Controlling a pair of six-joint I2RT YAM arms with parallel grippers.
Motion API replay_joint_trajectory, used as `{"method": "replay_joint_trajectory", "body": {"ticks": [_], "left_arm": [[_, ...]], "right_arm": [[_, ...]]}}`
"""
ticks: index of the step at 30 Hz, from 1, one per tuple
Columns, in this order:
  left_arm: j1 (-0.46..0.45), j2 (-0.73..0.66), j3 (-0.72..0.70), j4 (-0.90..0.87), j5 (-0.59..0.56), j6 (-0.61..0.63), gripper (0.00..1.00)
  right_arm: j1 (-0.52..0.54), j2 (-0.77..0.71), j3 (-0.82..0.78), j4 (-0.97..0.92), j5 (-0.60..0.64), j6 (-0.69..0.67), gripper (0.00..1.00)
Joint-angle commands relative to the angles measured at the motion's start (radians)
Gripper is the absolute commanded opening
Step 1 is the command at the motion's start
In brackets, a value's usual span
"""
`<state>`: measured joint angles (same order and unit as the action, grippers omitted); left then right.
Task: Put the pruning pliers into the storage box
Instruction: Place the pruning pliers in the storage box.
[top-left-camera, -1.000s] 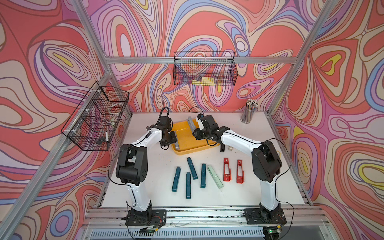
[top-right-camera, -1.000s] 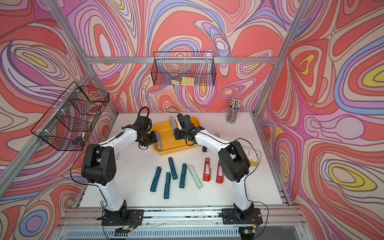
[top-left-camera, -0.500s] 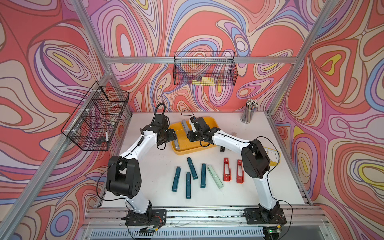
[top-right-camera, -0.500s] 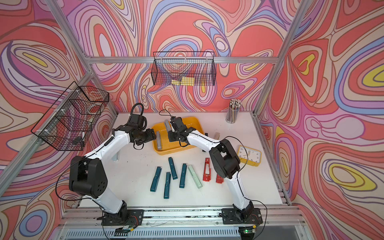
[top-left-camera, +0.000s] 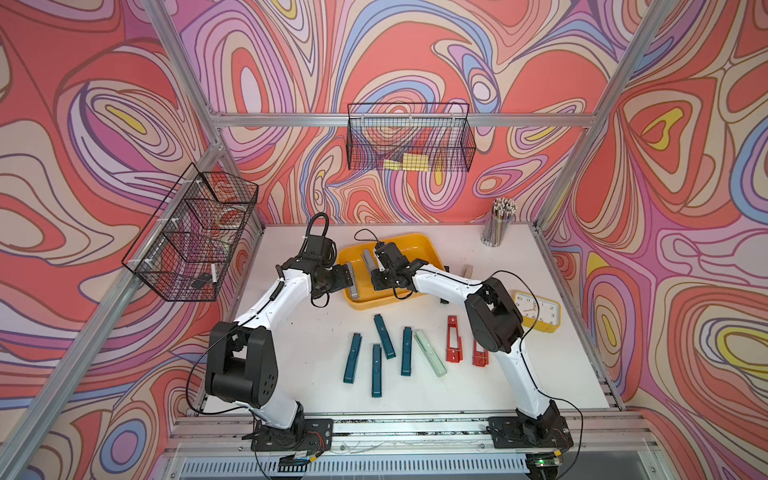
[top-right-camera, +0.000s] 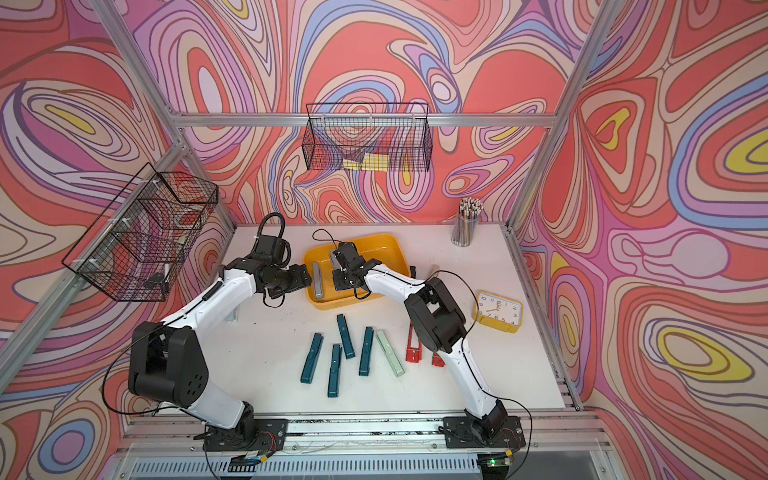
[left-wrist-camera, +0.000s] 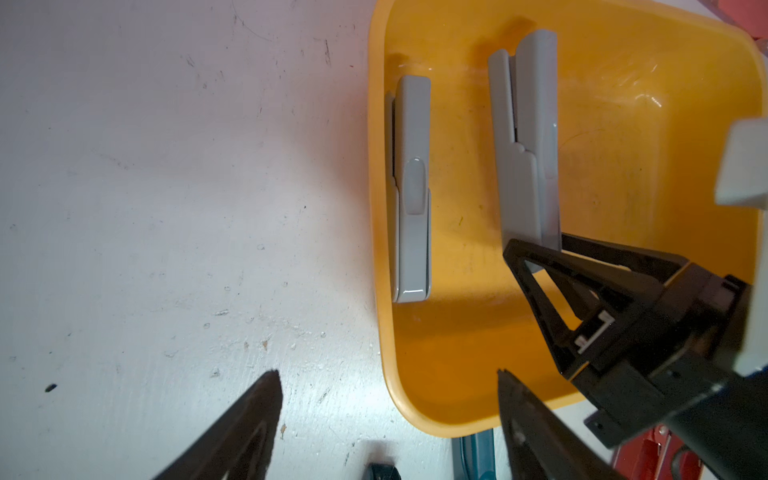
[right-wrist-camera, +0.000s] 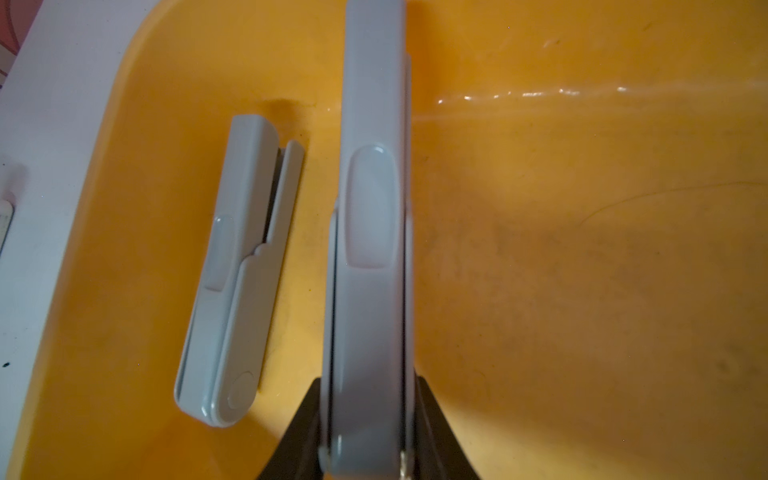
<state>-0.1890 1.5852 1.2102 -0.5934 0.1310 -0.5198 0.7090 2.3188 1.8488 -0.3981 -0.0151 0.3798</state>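
One grey pliers (left-wrist-camera: 411, 187) lies in the box (left-wrist-camera: 457, 353), the right tool (right-wrist-camera: 368, 384) clamps a second pliers (right-wrist-camera: 370, 249) above, the left tool (left-wrist-camera: 386, 374) gapes, other pliers (top-left-camera: 384, 336) dot the counter (top-left-camera: 311, 353).

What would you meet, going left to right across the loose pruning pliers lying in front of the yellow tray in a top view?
Leftmost teal pliers → tilted teal pliers → straight teal pliers → mint pliers → red slotted pliers → second red pliers. The nearest teal pliers overlap the tilted pair sideways, so they are left out.
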Motion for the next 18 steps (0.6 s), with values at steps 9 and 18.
{"method": "replay_joint_trajectory", "body": {"ticks": [9, 18], "left_arm": [[0.008, -0.015, -0.037, 0.009, 0.008, -0.002, 0.84], [0.011, -0.011, -0.041, 0.014, 0.012, 0.003, 0.85]], "right_arm": [[0.021, 0.054, 0.047, -0.008, 0.015, -0.004, 0.0], [0.023, 0.061, 0.049, -0.007, 0.005, -0.001, 0.0]]}}
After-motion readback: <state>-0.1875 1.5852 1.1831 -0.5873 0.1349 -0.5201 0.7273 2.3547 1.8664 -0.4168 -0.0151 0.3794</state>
